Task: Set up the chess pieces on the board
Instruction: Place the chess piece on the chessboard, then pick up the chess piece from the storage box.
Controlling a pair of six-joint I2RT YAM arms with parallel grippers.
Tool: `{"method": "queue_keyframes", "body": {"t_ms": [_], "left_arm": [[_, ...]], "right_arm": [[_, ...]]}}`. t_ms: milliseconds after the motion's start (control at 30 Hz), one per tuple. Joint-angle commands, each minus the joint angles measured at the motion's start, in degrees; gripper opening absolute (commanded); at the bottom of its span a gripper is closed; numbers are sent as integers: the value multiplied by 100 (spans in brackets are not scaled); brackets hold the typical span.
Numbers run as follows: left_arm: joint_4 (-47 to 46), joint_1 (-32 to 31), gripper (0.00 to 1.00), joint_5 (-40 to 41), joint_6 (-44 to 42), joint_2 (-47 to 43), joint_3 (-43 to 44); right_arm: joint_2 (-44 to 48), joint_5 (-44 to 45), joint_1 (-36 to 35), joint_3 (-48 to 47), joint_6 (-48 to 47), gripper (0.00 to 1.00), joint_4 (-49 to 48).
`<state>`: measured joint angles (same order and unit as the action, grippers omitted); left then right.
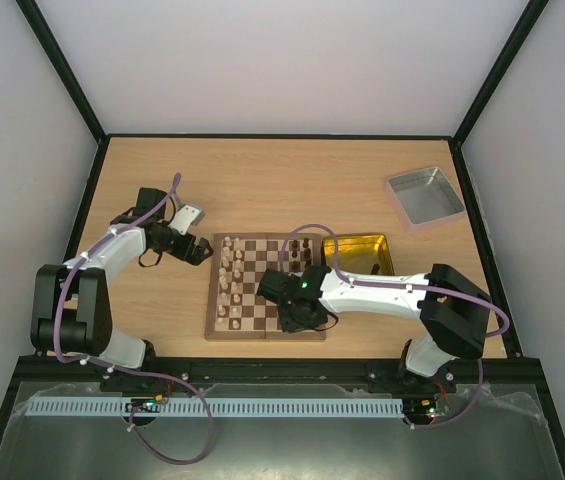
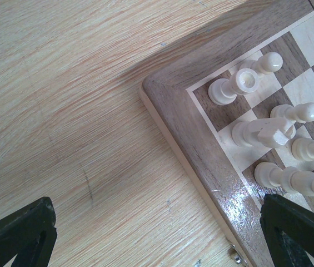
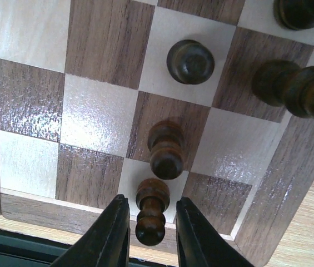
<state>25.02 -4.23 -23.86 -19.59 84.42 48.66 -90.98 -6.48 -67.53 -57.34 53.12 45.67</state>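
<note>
Just over the board's (image 3: 101,119) edge, the right tool (image 3: 151,199) points down, slightly parted around a dark pawn (image 3: 151,214).

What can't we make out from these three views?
- Top view: board squares beneath the right gripper, hidden by it.
- Top view: chess pieces are too small to tell their types.
- Right wrist view: whether the fingers touch the dark pawn; the contact faces are hidden.
- Right wrist view: a dark piece is cut off by the top edge.
- Left wrist view: most of the board lies beyond the frame.
</note>
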Motion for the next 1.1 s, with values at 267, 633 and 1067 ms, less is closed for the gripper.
{"method": "queue_keyframes", "body": {"t_ms": [267, 633, 1067], "left_arm": [[12, -25, 100, -9, 13, -14, -55], [21, -25, 100, -51, -2, -36, -49], [56, -25, 100, -141, -18, -73, -41]], "right_arm": [[116, 501, -41, -441, -32, 28, 492], [1490, 1082, 2008, -109, -443, 30, 1109], [1352, 456, 4915, 435, -1323, 32, 451]]}}
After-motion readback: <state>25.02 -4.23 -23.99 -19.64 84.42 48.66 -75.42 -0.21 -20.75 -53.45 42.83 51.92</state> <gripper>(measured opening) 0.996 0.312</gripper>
